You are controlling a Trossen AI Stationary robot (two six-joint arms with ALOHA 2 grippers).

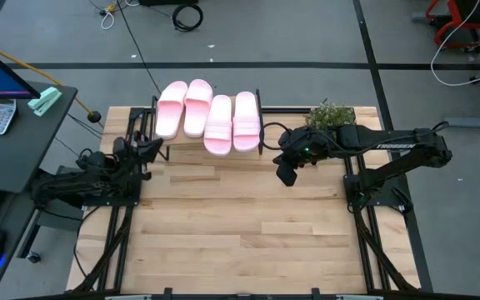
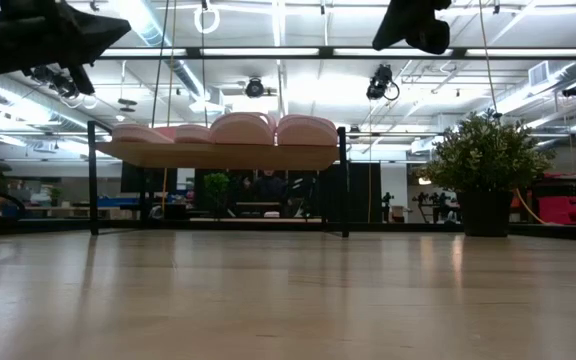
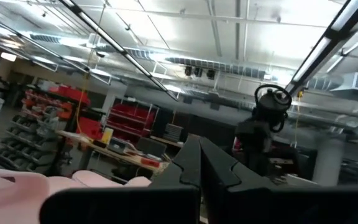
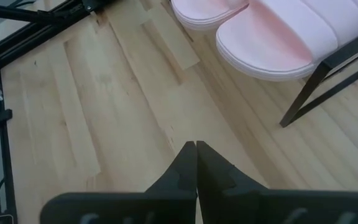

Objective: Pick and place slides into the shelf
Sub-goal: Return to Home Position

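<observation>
Caught the right gripper [image 1: 287, 173] hanging above the desk [image 1: 240, 233], fingers pressed tip to tip and holding nothing. Found all four slides [image 1: 217, 125] ahead of it and off to one side, lined up sole-down on the shelf [image 2: 218, 155], the ends of two jutting past the shelf's edge on that gripper's side. Spotted the left gripper [image 1: 152, 149] likewise closed and empty, raised and tilted upward just beside the shelf's other end, pink foam showing just past its fingers. Saw a potted plant [image 1: 332, 115] close against the right arm, a little behind the gripper.

Judged the placing finished, with only the retreat to rest left to do. Reckoned that best done slowly: lifting each gripper clear first, then drawing it straight back from the shelf toward its own base, never sweeping sideways across the thin black frame or the overhanging ends. Rated the left side the tighter of the two, given so little room between gripper and shelf. Rated the plant the right side's one hazard, close by the arm's likely path. Advised keeping both grippers closed on the way, leaving no loose finger to catch a strap. Could not tell from any view how firmly the slides sat, so counted one bump on the frame as enough to spill them.
</observation>
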